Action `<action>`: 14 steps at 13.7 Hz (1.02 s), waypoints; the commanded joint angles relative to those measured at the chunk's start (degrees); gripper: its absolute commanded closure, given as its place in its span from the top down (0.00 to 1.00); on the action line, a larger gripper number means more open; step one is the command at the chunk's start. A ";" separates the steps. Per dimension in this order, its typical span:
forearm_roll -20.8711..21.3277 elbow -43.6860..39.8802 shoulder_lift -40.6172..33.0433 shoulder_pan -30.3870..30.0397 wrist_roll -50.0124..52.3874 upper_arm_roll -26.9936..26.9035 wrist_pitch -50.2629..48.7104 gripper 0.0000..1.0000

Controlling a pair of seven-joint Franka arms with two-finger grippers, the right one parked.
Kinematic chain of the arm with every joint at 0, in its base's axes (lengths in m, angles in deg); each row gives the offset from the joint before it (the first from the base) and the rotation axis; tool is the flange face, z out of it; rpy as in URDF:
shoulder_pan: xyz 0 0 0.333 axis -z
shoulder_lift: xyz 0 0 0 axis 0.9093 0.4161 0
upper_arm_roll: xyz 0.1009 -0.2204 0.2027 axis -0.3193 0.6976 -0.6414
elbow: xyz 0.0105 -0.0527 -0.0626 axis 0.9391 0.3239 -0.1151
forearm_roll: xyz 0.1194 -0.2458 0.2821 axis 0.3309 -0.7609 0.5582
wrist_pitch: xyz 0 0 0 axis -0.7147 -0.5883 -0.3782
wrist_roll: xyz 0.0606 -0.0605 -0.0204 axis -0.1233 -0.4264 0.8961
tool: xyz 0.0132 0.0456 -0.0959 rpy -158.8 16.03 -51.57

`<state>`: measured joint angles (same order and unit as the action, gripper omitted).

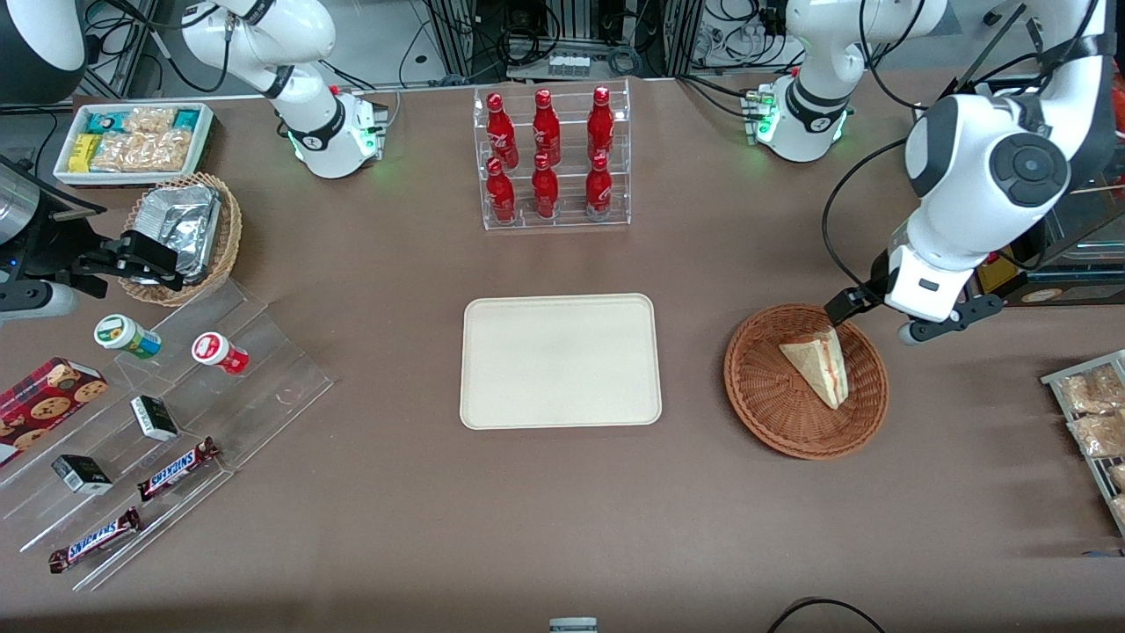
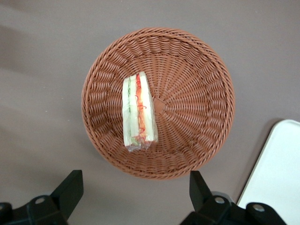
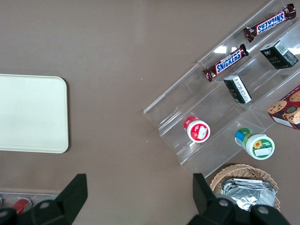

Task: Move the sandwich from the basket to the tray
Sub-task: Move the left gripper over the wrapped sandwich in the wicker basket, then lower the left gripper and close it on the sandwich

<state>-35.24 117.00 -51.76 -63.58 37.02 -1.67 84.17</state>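
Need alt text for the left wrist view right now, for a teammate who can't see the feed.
A wrapped triangular sandwich stands on edge inside the round reddish-brown wicker basket on the brown table. The left gripper hangs above the basket, jaws open and holding nothing. A corner of the cream tray lies beside the basket.

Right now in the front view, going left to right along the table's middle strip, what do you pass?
Clear stepped display stand → tray → basket holding the sandwich → gripper, above the basket's rim.
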 commanded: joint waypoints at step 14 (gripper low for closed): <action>0.67 11.80 4.11 -2.35 4.35 0.25 20.08 1.00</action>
<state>-35.24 128.75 -49.25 -64.44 40.24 -1.80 102.12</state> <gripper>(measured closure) 0.000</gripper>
